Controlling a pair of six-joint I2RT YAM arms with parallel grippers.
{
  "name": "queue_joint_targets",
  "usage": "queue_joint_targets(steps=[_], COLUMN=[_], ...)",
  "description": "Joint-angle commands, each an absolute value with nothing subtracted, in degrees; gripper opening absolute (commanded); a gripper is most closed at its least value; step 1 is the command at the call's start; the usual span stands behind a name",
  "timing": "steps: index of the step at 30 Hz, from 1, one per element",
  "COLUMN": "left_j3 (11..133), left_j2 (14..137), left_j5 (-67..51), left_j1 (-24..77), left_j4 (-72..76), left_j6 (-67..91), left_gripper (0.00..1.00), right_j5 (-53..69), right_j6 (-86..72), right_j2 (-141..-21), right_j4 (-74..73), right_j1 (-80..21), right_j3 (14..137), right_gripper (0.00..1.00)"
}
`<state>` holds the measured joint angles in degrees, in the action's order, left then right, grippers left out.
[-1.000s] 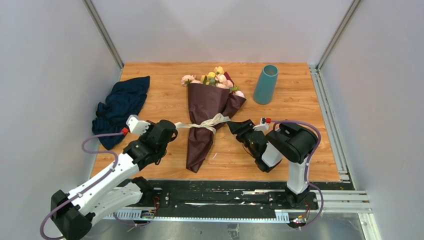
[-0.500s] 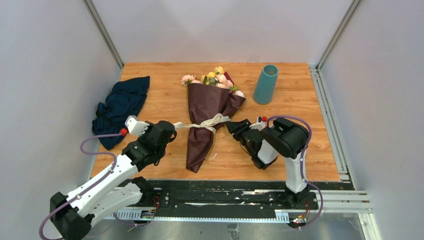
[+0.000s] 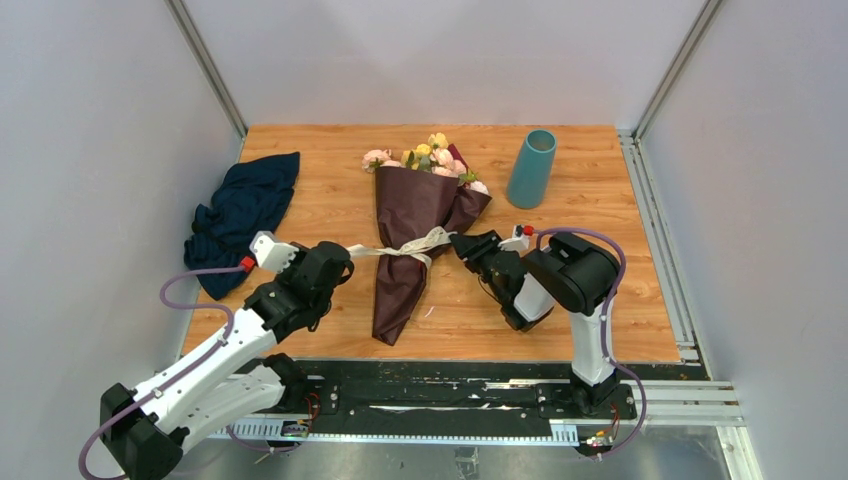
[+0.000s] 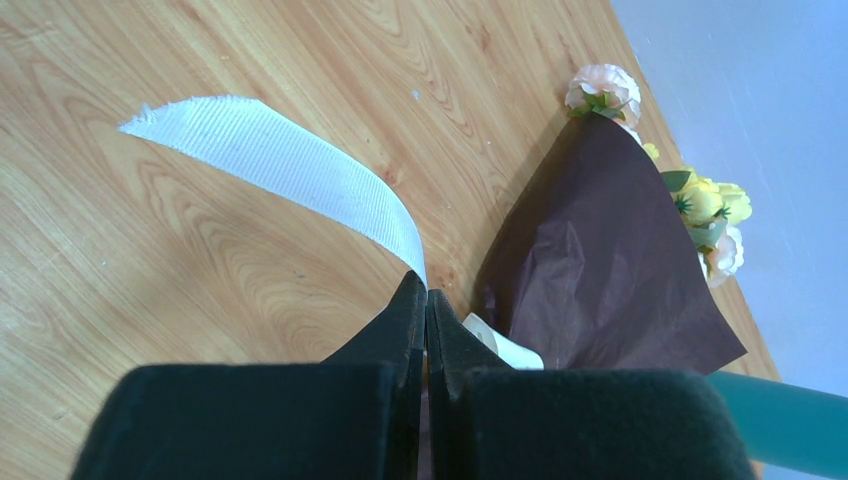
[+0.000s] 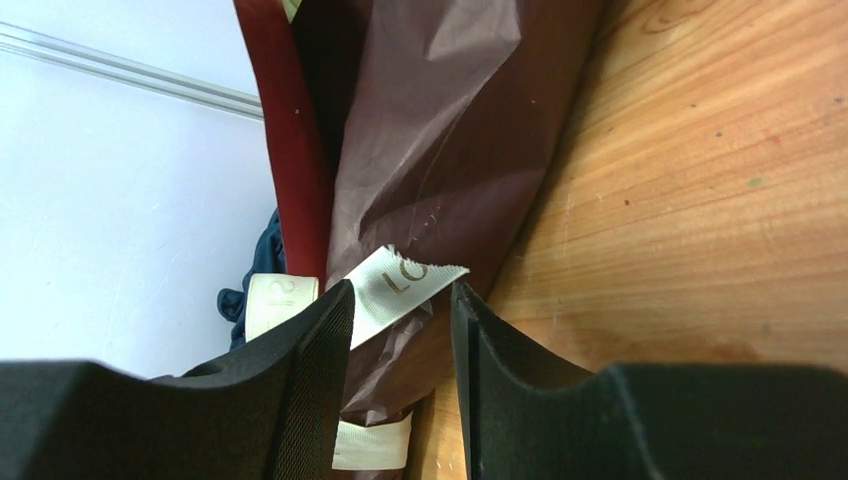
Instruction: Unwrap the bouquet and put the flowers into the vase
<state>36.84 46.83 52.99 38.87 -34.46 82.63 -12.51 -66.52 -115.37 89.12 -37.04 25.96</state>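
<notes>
Pulling now, the bouquet (image 3: 415,215) could be dragged: its ribbon (image 4: 300,170) is clamped by the left gripper (image 4: 426,295), while the right gripper (image 5: 400,295) is parted astride the other tail.

Maroon-wrapped bouquet (image 3: 410,230) lies flat; teal vase (image 3: 530,170) stands upright to its right.

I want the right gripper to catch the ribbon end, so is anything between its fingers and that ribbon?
Nothing visible is. The right gripper is open, and in its wrist view the ribbon end shows in the gap between the fingers, with only the wrapping paper behind it.
</notes>
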Motion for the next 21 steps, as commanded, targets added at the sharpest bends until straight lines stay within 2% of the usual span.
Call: queue_joint_targets(steps=[1,4,10,15,21], left_j3=[37.2,37.0,36.8,36.3,37.9], left_j2=[47.3,47.8,48.2,48.5,49.8], left_j5=[56.9,56.7,57.0,57.3,58.8], left_j1=[39.4,39.4,39.4,39.4,39.4], left_j4=[-36.0,-35.8,-35.7,-35.5,-33.5], left_j6=[81.6,81.7,81.6,81.9,76.6], left_gripper=[0.00,0.00,0.00,0.00,0.00], right_j5=[-11.5,-11.2,-10.9,-9.7,-7.3], right_j6=[-64.7,-64.5,-64.4,-64.6,-61.9], right_j2=[-116.8,-117.5,-118.5,-116.2,-106.0], right_j4=[91.4,91.3,91.4,91.4,91.2], right_j1=[-36.3,-36.3,-36.1,-36.0,-37.3], right_j3=[27.9,28.7,28.9,27.4,23.8], right_gripper=[0.44,0.39,0.00,0.00,0.00])
